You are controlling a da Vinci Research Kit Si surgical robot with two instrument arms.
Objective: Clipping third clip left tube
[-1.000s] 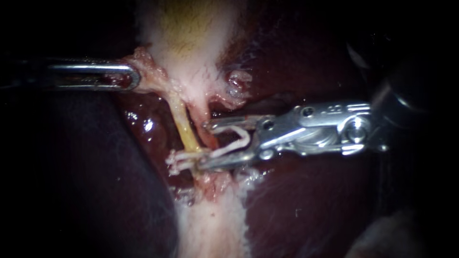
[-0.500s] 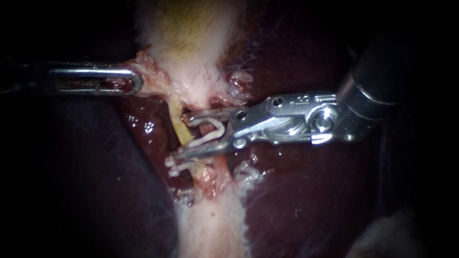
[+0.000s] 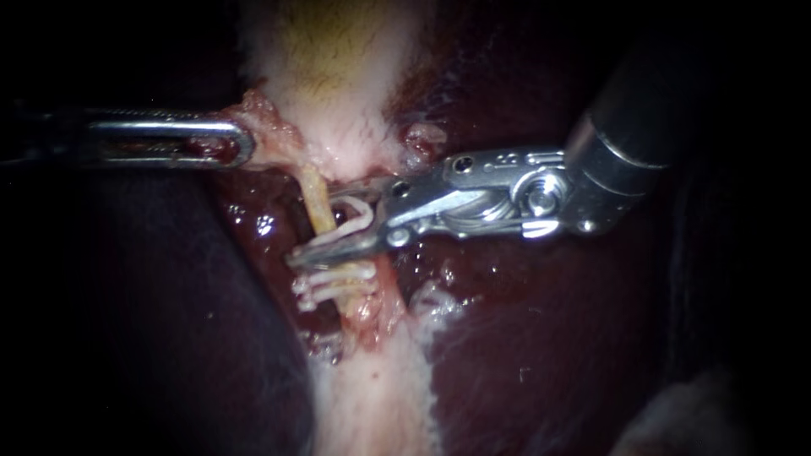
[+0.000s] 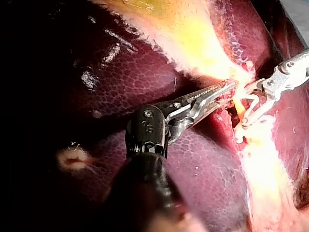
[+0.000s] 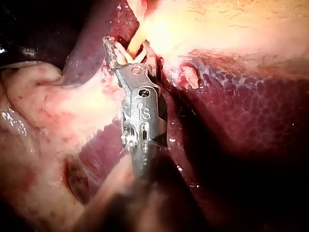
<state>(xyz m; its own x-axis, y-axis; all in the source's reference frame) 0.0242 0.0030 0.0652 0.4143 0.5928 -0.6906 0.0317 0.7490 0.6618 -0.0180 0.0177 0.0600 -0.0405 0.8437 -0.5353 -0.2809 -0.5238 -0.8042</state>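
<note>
Filling most of the endoscope view was the dark red liver (image 3: 524, 355), wet and glinting. The pale, yellow-tinged gallbladder (image 3: 338, 76) lay over its middle, and a whitish band of tissue (image 3: 372, 397) ran on beneath it. Everything beyond the liver's edges fell into darkness.

My right instrument (image 3: 317, 230) came in from the upper right, its dark shaft sloping down to a bright metal wrist that lay almost level above the liver. Its jaws stood apart and grasped a white open clip (image 3: 355, 221) between them, each jaw bearing on one leg of it. My left instrument (image 3: 232, 139) reached in level from the left, its jaws clenched on the ragged pink edge of the gallbladder at its narrow end.

The left tube (image 3: 314, 190), thin and yellow, ran down from that narrow end and crossed the gap between the right instrument's jaws, between the open clip's legs. Just below the lower jaw, two closed clips (image 3: 338, 274) sat across the same tube, one close under the other.
</note>
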